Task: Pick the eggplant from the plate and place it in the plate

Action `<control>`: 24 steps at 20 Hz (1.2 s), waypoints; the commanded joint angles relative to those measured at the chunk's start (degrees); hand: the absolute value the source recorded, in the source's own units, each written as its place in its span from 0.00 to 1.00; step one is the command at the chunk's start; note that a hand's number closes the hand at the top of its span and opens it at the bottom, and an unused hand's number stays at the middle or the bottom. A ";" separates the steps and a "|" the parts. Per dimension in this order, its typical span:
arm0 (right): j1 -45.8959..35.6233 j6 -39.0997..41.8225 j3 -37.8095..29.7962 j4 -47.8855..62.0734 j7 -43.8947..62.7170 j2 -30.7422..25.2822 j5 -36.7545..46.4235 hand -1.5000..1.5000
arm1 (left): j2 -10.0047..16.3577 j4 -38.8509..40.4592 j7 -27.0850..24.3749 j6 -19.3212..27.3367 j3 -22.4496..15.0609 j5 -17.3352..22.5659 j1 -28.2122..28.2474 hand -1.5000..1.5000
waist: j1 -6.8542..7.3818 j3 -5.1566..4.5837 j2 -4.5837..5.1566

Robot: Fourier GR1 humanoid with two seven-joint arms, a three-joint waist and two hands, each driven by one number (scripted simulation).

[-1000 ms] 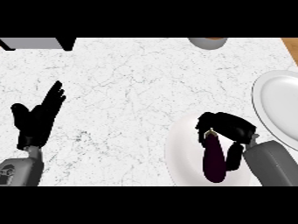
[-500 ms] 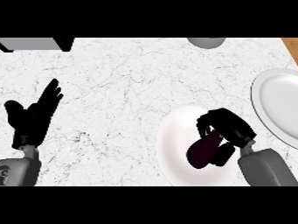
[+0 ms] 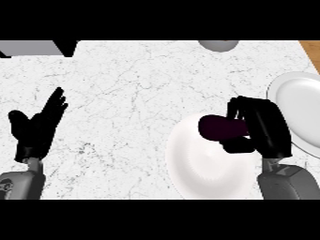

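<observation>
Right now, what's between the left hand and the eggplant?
In the head view, bare counter, then the rim of the near white plate; the eggplant, held in the right hand, shows over that plate.

A kitchen: a white marble counter [image 3: 141, 93] carries a white plate [image 3: 200, 173] just left of the fingers [image 3: 254, 112] of the right hand [image 3: 270, 133], a second plate [image 3: 308, 108] just right of them, and a grey vessel [image 3: 217, 45] well beyond.

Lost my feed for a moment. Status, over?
Right robot hand shut on eggplant, held over near plate. Left robot hand open, resting at left. Nothing blocking the right plate.
</observation>
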 commanded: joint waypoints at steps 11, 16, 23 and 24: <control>0.00 -3.54 -20.99 -8.72 7.47 -3.01 -9.40 1.00 | 0.81 -1.64 0.81 -2.72 0.88 0.97 -0.02 0.50 | 1.63 0.11 0.52; -1.44 -6.64 -29.77 2.83 1.16 -8.86 -14.05 1.00 | -0.78 0.30 -1.08 -1.58 -0.07 -1.08 -0.95 0.50 | 1.65 0.10 0.65; -2.93 -7.22 -34.94 19.46 -9.46 -17.59 -17.15 1.00 | -1.72 -1.77 -0.50 -1.52 -0.25 -1.49 0.62 0.50 | 1.76 0.10 0.64; -7.57 -7.07 -34.95 25.52 -8.73 -19.92 -15.71 1.00 | -0.93 -1.40 0.93 -1.65 0.58 -1.07 -0.38 0.50 | 2.14 0.11 0.75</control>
